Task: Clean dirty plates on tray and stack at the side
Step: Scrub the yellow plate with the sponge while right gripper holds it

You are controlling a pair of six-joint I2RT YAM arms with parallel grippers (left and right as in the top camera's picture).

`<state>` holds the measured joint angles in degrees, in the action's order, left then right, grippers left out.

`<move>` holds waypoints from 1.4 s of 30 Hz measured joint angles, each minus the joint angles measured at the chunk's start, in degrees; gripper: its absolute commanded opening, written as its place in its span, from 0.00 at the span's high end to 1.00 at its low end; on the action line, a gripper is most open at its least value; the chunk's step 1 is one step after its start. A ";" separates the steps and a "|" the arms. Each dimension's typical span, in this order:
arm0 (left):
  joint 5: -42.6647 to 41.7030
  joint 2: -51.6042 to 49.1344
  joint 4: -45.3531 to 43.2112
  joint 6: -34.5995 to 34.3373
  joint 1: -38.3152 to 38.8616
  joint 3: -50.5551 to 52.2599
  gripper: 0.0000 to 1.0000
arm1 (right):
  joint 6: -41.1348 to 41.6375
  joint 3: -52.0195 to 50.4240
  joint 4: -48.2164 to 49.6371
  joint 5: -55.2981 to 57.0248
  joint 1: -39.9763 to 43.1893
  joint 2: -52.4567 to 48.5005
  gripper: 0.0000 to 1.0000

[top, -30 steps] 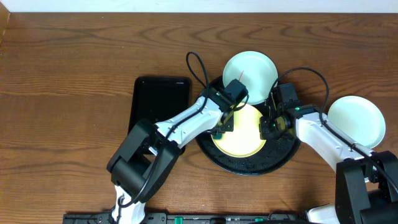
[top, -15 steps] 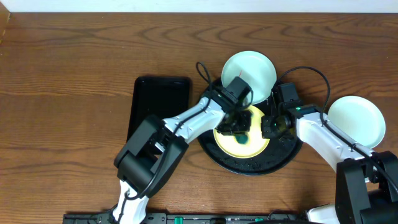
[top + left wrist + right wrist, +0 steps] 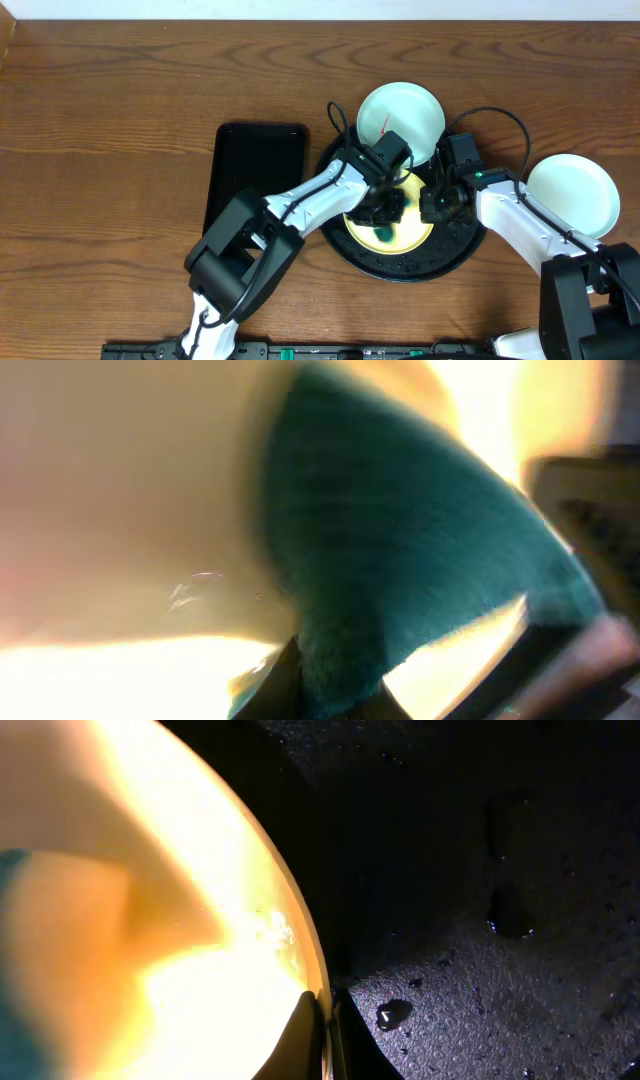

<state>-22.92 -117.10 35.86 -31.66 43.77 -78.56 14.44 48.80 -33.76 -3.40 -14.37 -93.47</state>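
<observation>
Three small round plates of smooth plastic, shallow, with low upturned rims. On the round tray (image 3: 400, 276), glossy black and raised at the edge, the yellow plate (image 3: 418, 228), flat and near the middle. Overlapping the tray's far rim as seen from above, the mint plate (image 3: 410, 105), marked with one thin red streak. Off to the right, well apart from the tray, on bare wood, the bluish plate (image 3: 572, 195).

Over the yellow plate, the left gripper (image 3: 385, 208), fingers clamped on a teal cloth (image 3: 400, 560): soft, finely ribbed, blurred in the left wrist view, spread against the plate's face. At the same plate's right edge, the right gripper (image 3: 322, 1020), closed on the rim, one thin dark finger (image 3: 295, 1045) to either side of it. Beside that rim, in the right wrist view, a pebbled tray floor dotted with glistening droplets (image 3: 510, 910).

Underneath everything, a table (image 3: 110, 120) of brown wood with long wavy grain and a dull sheen. Along its far side, a pale strip (image 3: 300, 10). Left of the round tray, near but not touching, a rectangular tray (image 3: 258, 160), black, glossy, round-cornered.

In all: three plates, two trays, two white-and-black arms, one cloth.
</observation>
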 measured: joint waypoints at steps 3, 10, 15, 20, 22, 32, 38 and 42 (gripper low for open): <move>10.12 0.20 5.57 0.04 -1.16 -1.49 0.92 | 0.00 0.00 -0.04 -0.15 0.00 0.00 0.99; 25.90 0.15 8.11 0.20 -1.25 -2.95 0.92 | -0.02 0.00 -0.22 -1.46 -0.02 0.00 0.99; 31.26 -0.04 7.61 0.22 0.52 -2.95 0.92 | -0.07 0.00 -0.22 -2.40 -0.02 0.00 0.99; 32.72 -0.22 4.90 0.24 1.16 -2.29 0.92 | -0.26 -0.02 -0.26 -2.78 -0.02 0.00 0.99; 31.19 -0.11 3.21 0.26 1.09 -1.84 0.92 | -0.39 -0.02 -0.26 -2.78 -0.02 0.00 0.99; 10.25 0.20 -4.72 0.44 -1.73 -0.52 0.92 | -1.07 -0.02 0.00 -1.20 0.00 0.00 0.99; -6.08 -1.27 -9.81 0.42 -0.20 -0.39 0.92 | -1.33 0.00 0.22 -0.61 0.00 0.00 0.99; -11.78 -1.60 -10.38 0.44 0.92 0.02 0.92 | -1.46 0.00 0.20 -0.59 0.00 0.00 0.99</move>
<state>-34.70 -118.69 25.47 -31.22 44.69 -78.54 12.97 48.80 -33.56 -3.99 -14.37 -93.47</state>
